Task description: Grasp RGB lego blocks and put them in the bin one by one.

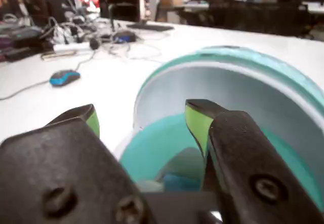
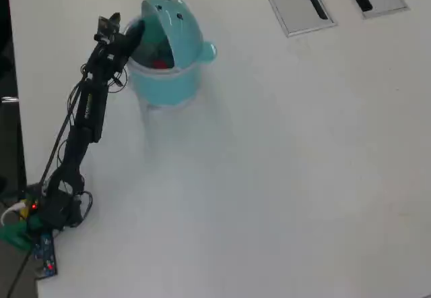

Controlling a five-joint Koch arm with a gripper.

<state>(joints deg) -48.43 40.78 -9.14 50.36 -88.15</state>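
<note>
In the wrist view our gripper (image 1: 144, 115) hangs at the mouth of the bin (image 1: 283, 74), its green-padded fingers (image 1: 196, 122) spread apart with nothing between them. Just below, something blue sits inside the bin, possibly the blue block (image 1: 179, 182). The overhead view shows a red block (image 2: 160, 63) in there too. We see no blocks left on the table (image 2: 283, 176), so we judge the task nearly finished.
</note>
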